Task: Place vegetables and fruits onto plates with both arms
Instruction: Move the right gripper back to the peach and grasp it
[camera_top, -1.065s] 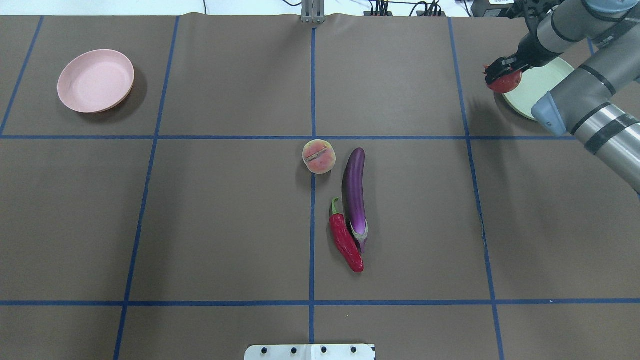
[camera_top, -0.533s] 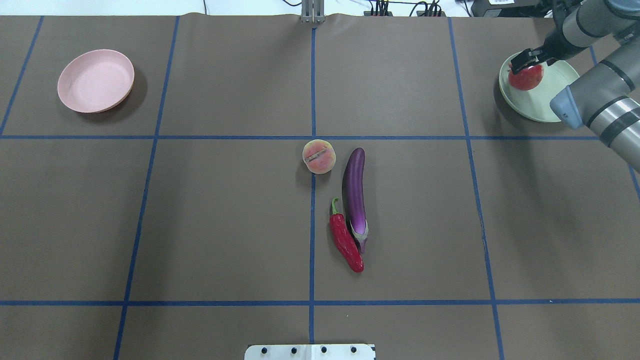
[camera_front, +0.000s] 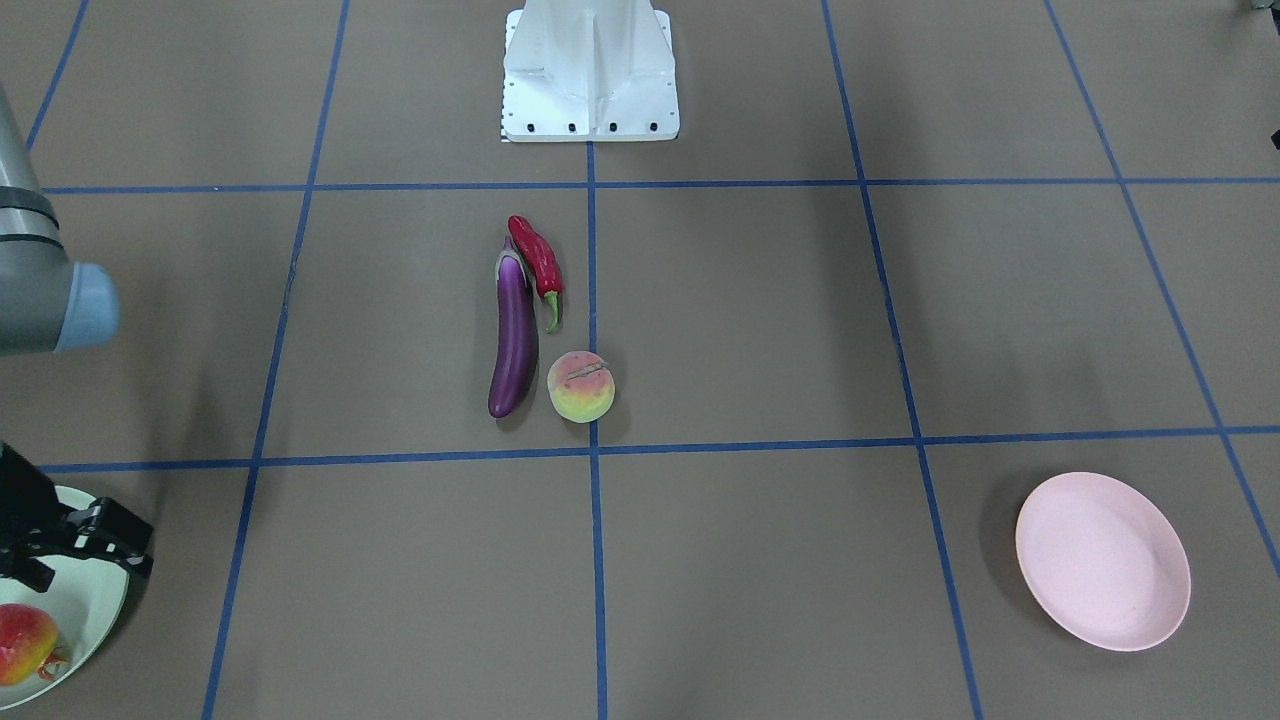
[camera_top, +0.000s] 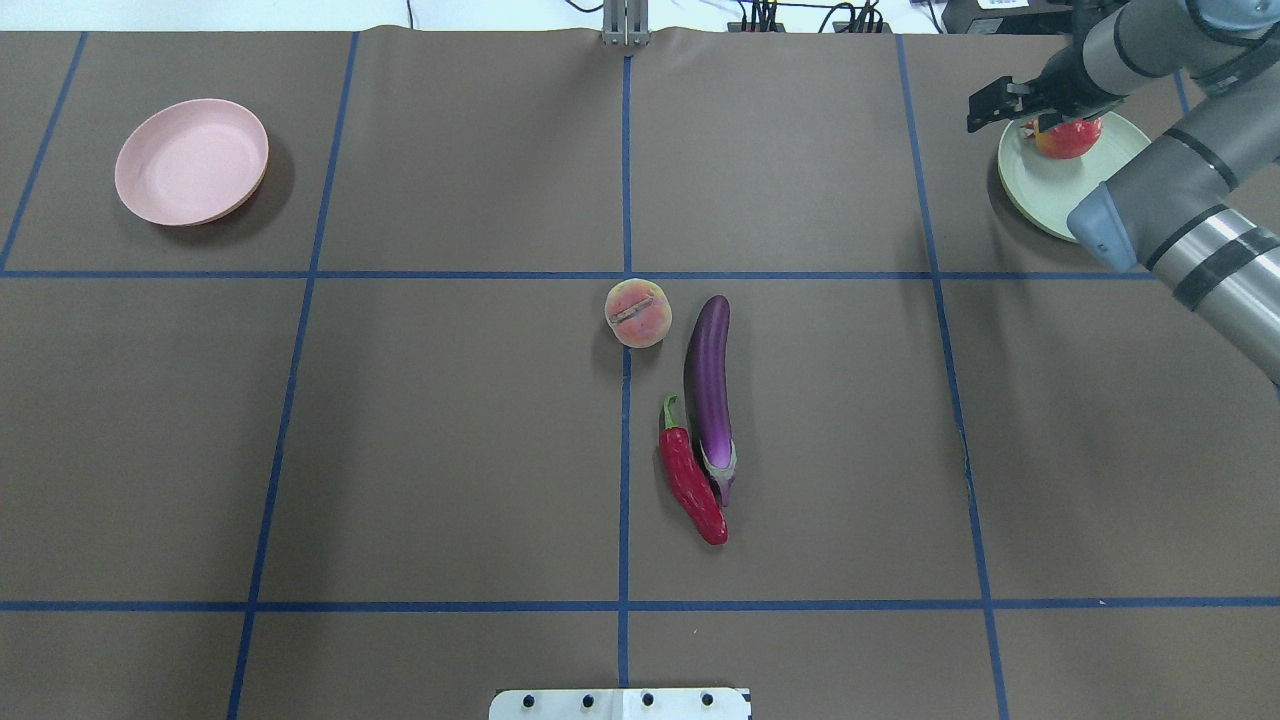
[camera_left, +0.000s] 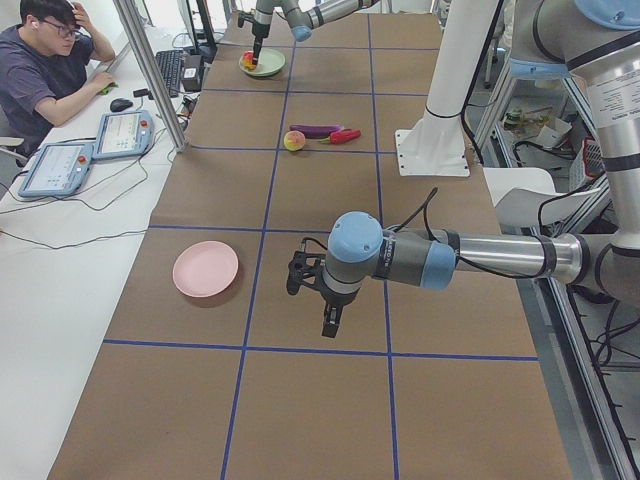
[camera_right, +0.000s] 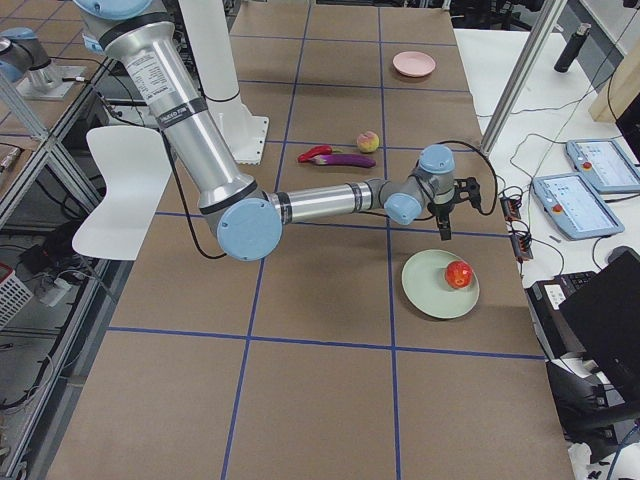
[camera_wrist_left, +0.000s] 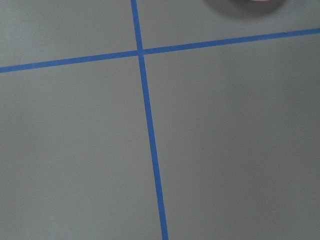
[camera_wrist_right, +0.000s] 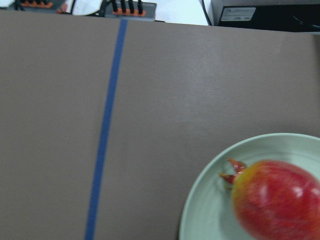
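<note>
Half the pomegranate (camera_top: 1068, 140) hides behind the right arm (camera_top: 1110, 50); right fingers (camera_top: 985, 105) seem parted, left fingers (camera_left: 330, 322) are open.

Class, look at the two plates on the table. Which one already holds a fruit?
The mint green plate: the pomegranate lies in it, while the pink plate holds nothing.

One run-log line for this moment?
right gripper open; pomegranate on green plate; peach, eggplant, chili on table; pink plate empty; left gripper open

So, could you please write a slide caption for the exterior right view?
Pomegranate rests on the green plate; the right gripper hangs clear of it, empty.
</note>
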